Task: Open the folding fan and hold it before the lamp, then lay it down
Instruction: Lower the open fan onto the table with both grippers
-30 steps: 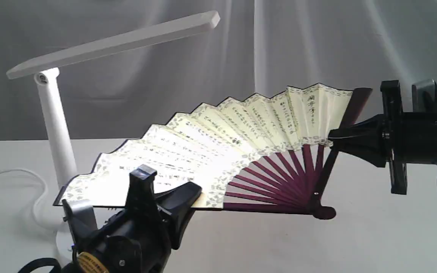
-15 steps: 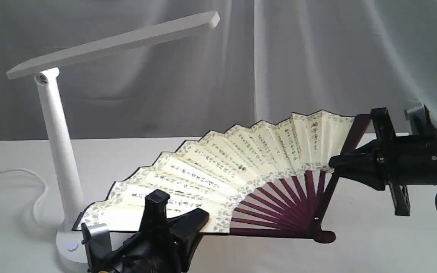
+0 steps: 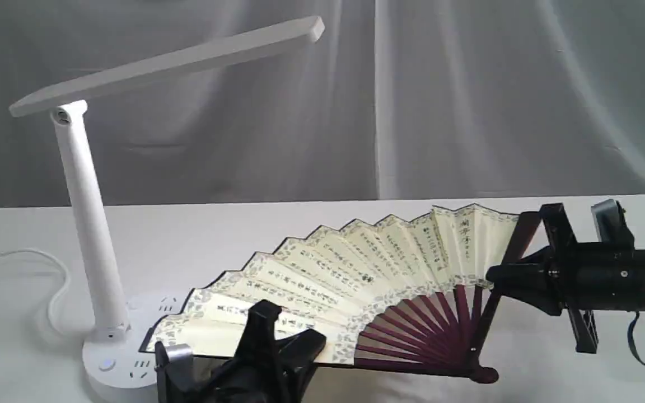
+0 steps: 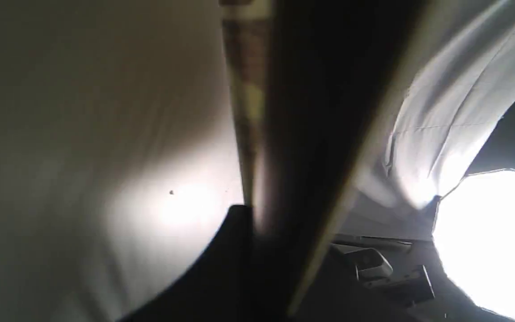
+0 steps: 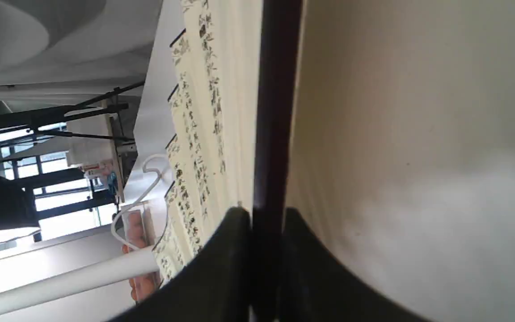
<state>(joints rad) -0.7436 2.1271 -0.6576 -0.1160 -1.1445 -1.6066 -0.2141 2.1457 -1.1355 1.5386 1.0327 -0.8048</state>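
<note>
The folding fan is spread wide, cream pleats with black calligraphy and maroon ribs, its pivot down near the table. My left gripper is shut on the lower guard stick at the fan's left end. My right gripper is shut on the upright right guard stick. The white lamp stands at the left, its bar head high over the table and its round base just left of the fan. In the left wrist view the dark guard stick is blurred.
The lamp's white cord loops on the table at the far left. A grey-white cloth backdrop hangs behind the white table.
Both grippers have lowered the open fan from mid-air toward the table and shifted it a little to the right. The lamp's base has come into view.
</note>
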